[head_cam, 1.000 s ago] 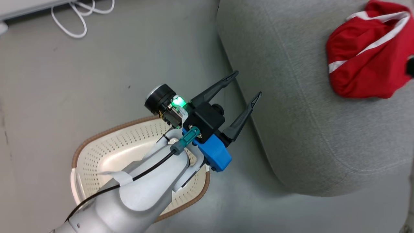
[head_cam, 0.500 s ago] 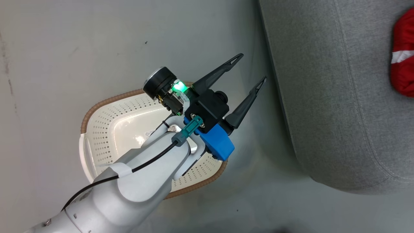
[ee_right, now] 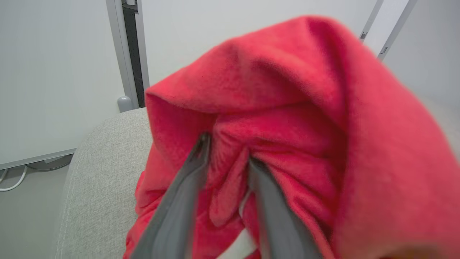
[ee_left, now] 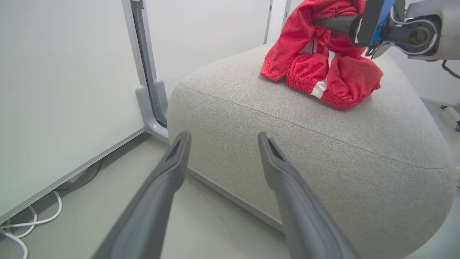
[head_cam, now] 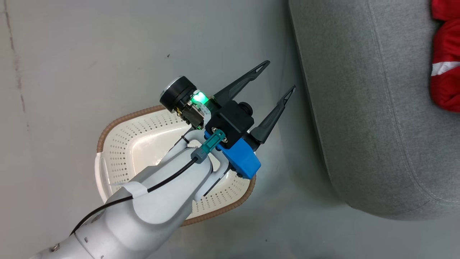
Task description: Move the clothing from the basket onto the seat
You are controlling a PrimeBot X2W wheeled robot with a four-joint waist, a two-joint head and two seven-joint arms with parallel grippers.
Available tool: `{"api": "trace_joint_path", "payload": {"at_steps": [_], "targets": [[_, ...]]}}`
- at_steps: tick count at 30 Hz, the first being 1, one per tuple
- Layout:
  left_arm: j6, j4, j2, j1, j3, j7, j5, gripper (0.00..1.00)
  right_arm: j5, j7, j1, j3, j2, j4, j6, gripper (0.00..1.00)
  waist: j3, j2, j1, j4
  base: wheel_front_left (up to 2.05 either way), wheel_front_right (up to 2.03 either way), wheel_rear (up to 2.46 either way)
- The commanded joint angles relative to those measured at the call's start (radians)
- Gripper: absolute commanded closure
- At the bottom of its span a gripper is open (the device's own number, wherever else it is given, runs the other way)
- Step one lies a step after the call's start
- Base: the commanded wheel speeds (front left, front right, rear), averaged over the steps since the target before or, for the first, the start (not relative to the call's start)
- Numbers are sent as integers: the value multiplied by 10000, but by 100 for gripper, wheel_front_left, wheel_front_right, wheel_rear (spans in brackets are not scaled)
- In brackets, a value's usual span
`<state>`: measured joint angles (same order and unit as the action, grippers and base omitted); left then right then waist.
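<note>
The cream basket [head_cam: 122, 151] with its brown rim stands on the floor beside the seat and has no clothing in it. My left gripper [head_cam: 281, 75] hovers open above the basket's far corner, its fingers [ee_left: 284, 172] pointing at the side of the grey seat [ee_left: 323, 144]. A red garment with white stripes [ee_left: 323, 77] lies bunched on the seat's top and shows at the right edge in the head view [head_cam: 445, 72]. My right gripper [ee_right: 227, 151] is opening to let go of a fold of plain red fabric [ee_right: 287, 90], just above that pile [ee_left: 298, 28].
White wall panels and a grey metal post [ee_left: 151, 90] stand behind the seat. White cables [ee_left: 21, 223] lie on the floor at the wall's foot. Grey floor [head_cam: 90, 54] stretches left of the basket.
The head camera has swung, so the seat and the red clothing have slid toward the picture's right edge. My left gripper keeps its pose over the basket and stays open.
</note>
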<state>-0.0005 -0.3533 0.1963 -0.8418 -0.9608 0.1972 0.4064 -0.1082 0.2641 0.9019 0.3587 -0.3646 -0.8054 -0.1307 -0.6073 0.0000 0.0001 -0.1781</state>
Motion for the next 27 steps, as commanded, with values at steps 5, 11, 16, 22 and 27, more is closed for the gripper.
{"api": "trace_joint_path", "payload": {"at_steps": [5,11,16,22,27], "targets": [[27,-177,-69,230,-28,199,162,0,-124,5,-605,-267,-92,-341,-2,0,591,0,-1,12,0,0,0],[116,-354,-167,611,76,455,345,0,-34,4,-1694,-310,85,362,-2,0,1418,0,-1,100,0,0,0],[216,-411,-187,1109,311,612,534,0,-17,4,-2876,-464,444,1731,-2,0,2171,0,-1,213,0,0,0],[372,-355,-116,1740,695,682,656,0,-131,3,-4015,-956,882,3263,-2,0,2901,0,-1,484,0,0,0],[596,249,0,2607,1600,687,422,0,-295,5,-5047,-1463,1323,4506,-2,0,3534,0,-1,922,0,0,0]]}}
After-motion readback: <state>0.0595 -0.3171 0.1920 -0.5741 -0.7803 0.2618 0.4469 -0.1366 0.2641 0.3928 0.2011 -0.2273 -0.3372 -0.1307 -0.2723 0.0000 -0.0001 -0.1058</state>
